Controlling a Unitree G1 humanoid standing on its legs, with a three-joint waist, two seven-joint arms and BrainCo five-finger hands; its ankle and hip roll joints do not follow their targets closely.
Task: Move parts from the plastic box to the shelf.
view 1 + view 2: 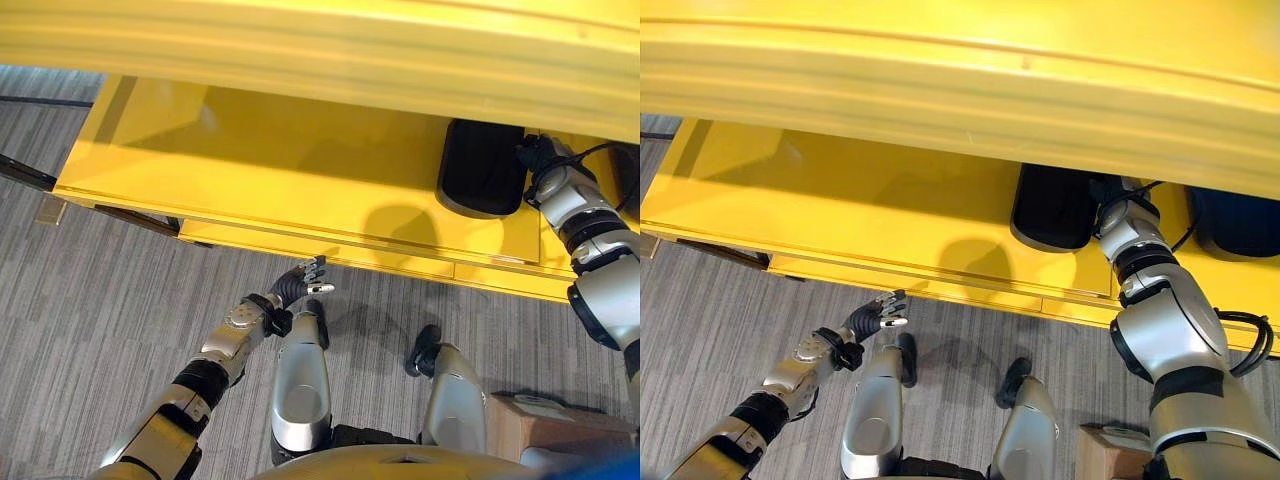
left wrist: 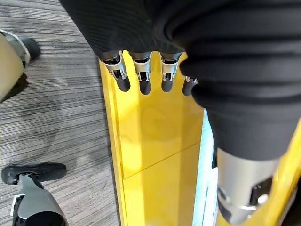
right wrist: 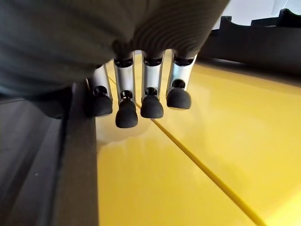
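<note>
The yellow shelf (image 1: 280, 170) lies bare across the left and middle of the frame, under an upper yellow board (image 1: 330, 45). At upper right a black part (image 1: 480, 165) occupies the shelf, the right robot hand (image 1: 540, 158) just beside it. The left robot hand (image 1: 308, 275) hangs below the shelf edge, over grey carpet (image 1: 90, 300).

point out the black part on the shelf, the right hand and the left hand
black part (image 1: 480, 165), left eye view, its top face
right hand (image 3: 152, 101), right wrist view, a finger
left hand (image 1: 308, 274), left eye view, its fingers
</note>
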